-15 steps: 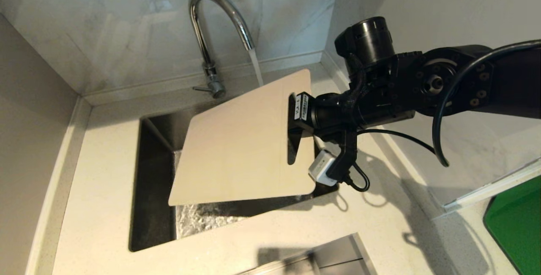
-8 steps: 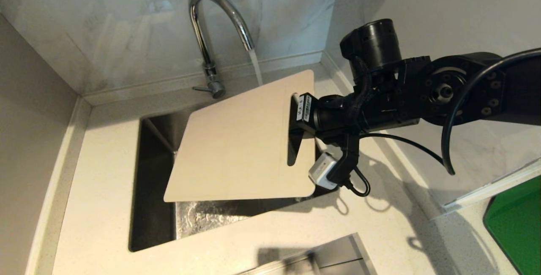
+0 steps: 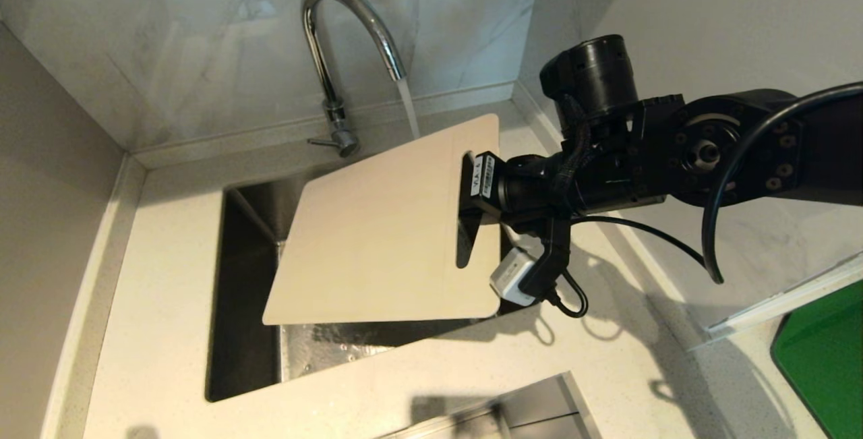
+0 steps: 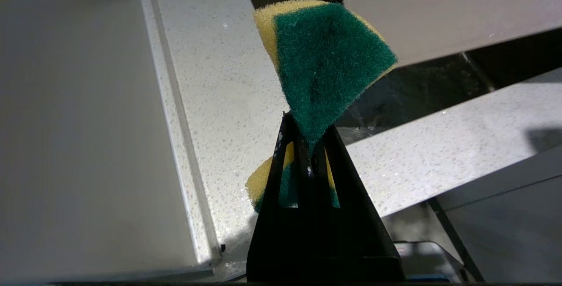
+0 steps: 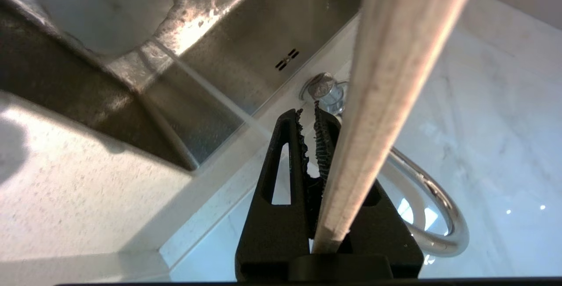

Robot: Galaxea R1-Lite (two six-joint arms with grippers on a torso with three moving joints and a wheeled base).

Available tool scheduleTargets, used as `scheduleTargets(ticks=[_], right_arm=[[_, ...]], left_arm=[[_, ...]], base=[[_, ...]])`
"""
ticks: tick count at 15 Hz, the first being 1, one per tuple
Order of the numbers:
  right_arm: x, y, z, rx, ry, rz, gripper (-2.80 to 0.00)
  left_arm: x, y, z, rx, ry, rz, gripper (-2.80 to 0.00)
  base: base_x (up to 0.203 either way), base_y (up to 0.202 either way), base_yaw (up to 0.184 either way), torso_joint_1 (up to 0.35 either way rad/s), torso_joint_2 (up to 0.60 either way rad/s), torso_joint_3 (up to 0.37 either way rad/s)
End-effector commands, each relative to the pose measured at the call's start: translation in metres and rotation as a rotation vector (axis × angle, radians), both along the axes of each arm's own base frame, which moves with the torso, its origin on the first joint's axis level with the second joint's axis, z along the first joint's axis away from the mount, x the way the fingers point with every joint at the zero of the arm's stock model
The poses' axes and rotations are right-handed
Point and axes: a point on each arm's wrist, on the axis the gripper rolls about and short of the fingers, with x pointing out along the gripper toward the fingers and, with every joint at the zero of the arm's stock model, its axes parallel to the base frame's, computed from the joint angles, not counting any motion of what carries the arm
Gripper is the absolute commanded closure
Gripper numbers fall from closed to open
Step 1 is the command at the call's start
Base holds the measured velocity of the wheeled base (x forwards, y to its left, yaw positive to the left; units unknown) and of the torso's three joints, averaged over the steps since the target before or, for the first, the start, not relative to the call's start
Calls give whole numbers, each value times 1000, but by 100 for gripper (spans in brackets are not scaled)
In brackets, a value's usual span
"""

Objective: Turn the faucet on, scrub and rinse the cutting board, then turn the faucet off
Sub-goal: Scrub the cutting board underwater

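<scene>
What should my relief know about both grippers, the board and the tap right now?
Right gripper: shut on the cutting board at its slot end, holding it tilted over the sink.
Left gripper: shut on a green-and-yellow sponge, outside the head view, beside the sink.
Faucet: on, water running behind the board's far edge.
Left: scrub, rinse, turn the faucet off.

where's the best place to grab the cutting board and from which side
Take the cutting board by the short edge with the slot handle, coming in from the robot's right, clear of the faucet stream. The thin strip beside the slot fits between narrow fingers. The right gripper is clamped there, holding the board tilted over the sink.
</scene>
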Motion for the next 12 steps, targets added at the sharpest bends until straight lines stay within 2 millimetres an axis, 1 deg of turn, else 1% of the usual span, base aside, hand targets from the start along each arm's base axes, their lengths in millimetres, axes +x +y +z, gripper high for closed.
scheduleTargets(ticks=[1, 2, 3, 5, 7, 9, 10, 12], right_arm=[[-1, 3, -2, -9, 1, 17, 0], [-3, 5, -2, -7, 0, 23, 0], [-3, 7, -2, -3, -5, 27, 0], [-4, 7, -1, 8, 2, 22, 0], [-4, 7, 0, 10, 0, 23, 0], [-5, 8, 0, 11, 0, 26, 0], [-5, 9, -1, 10, 2, 30, 0], [-6, 10, 0, 14, 2, 31, 0]], left_arm=[[27, 0, 46, -11, 106, -21, 0], [40, -1, 62, -29, 139, -47, 0], [52, -2, 75, -49, 164, -78, 0], [83, -6, 102, -88, 212, -128, 0], [110, -9, 126, -105, 225, -148, 0], [133, -12, 144, -110, 227, -160, 0], [145, -13, 150, -111, 234, -165, 0], [163, -20, 161, -111, 240, -194, 0]], base=[[0, 0, 0, 0, 0, 0], [0, 0, 0, 0, 0, 0], [0, 0, 0, 0, 0, 0], [0, 0, 0, 0, 0, 0], [0, 0, 0, 0, 0, 0], [0, 0, 0, 0, 0, 0], [0, 0, 0, 0, 0, 0], [0, 0, 0, 0, 0, 0]])
